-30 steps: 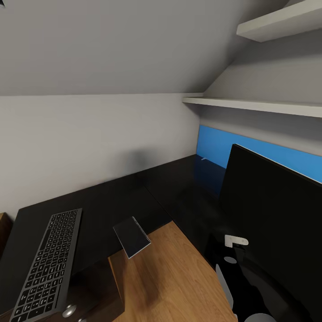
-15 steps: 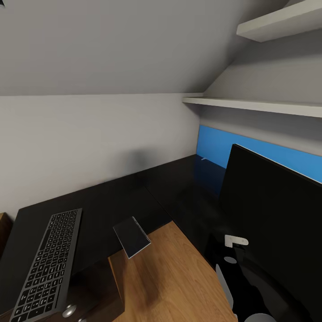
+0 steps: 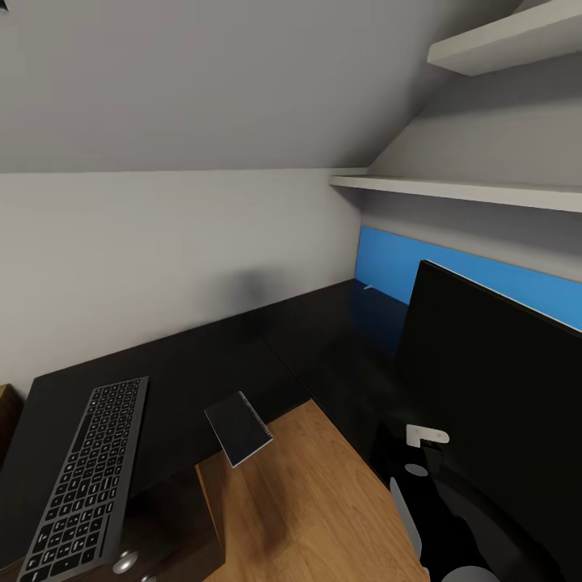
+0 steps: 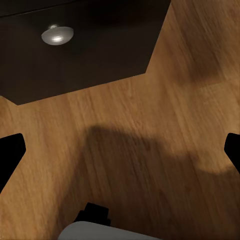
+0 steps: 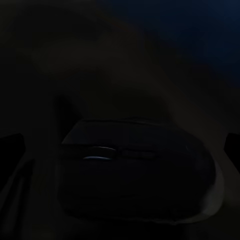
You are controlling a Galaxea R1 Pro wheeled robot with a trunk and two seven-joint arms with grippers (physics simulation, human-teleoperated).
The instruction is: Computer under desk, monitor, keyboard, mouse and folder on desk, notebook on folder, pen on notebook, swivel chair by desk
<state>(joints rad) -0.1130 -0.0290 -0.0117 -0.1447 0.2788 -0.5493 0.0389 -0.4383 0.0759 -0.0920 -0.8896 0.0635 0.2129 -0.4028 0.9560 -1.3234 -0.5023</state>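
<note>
A long black keyboard [image 3: 85, 477] lies along the desk [image 3: 242, 356] edge, the grey notebook [image 3: 238, 428] overhanging the inner corner; left gripper [image 4: 120, 150] spread open over floor, right gripper unclear.

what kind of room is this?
Looks like a home office corner, probably under a sloped ceiling: black desk with a blue back panel, a keyboard and monitor on it, wall shelves above, wood floor.
</note>
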